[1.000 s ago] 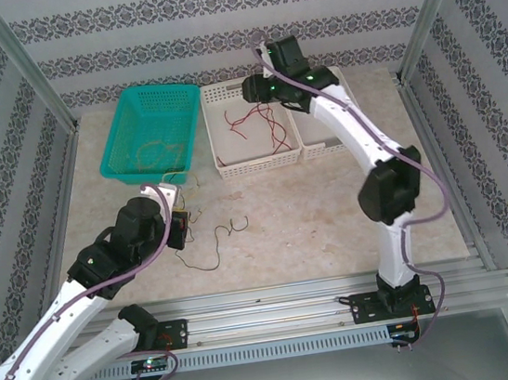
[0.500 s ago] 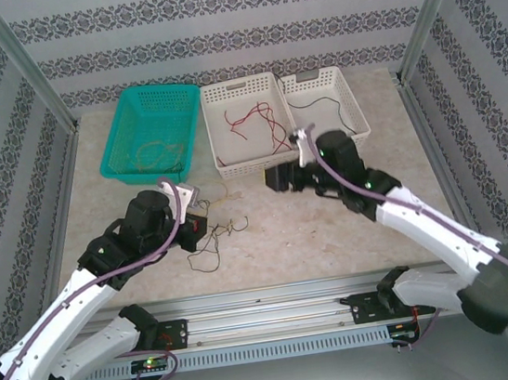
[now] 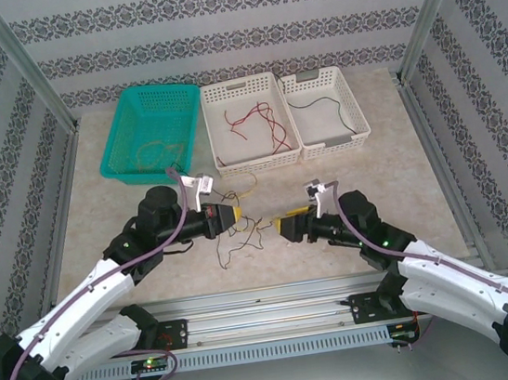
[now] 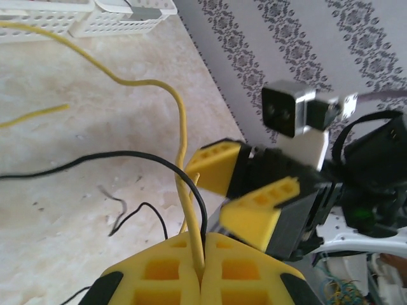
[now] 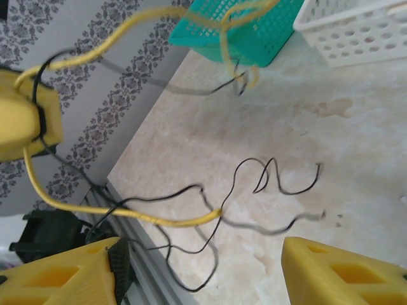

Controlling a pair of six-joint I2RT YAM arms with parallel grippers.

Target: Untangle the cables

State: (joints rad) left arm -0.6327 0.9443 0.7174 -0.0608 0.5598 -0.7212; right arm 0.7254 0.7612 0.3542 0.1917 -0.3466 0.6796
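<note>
Scene: tangle [image 3: 240, 237] of thin cables near the middle of the table's [image 3: 151, 260] near edge, between two grippers set nose to nose
Left gripper [image 3: 231, 214]: pinched shut on a yellow cable [image 4: 181, 121] and a black cable [image 4: 95, 157], both coming out of the seam between the pads and lifted off the table
Right gripper [image 3: 283, 226]: jaws wide apart, gripping nothing, well above the table just beside the tangle, facing the left gripper
Yellow cable's run: up from the pinch, arcing toward the far side of the table; a second loop drooping below the left gripper in the right wrist view
Black cable's run: out of the same pinch, then down in loose squiggles flat on the table, crossing the yellow cable
Sorted, by the look of it: red cables [image 3: 259, 124] in the middle basket [image 3: 223, 168], a black strand [image 3: 350, 119] in the right basket [image 3: 360, 139], yellow-tan strands [image 3: 151, 155] in the teal basket [image 3: 190, 114]
Step in hand, as judged: right gripper to take one strand, with the other held by the left gripper
Doing it well: choose a stretch of black clear of yellow, away from the crossing; close on one colour only; pull slowly and sideways along the table, away from the left gripper, not upward; stop at any sign of the whole knot lifting as one
Risk: two cables sharing one pinch, likely to drag together barring a slight easing of that grip
</note>
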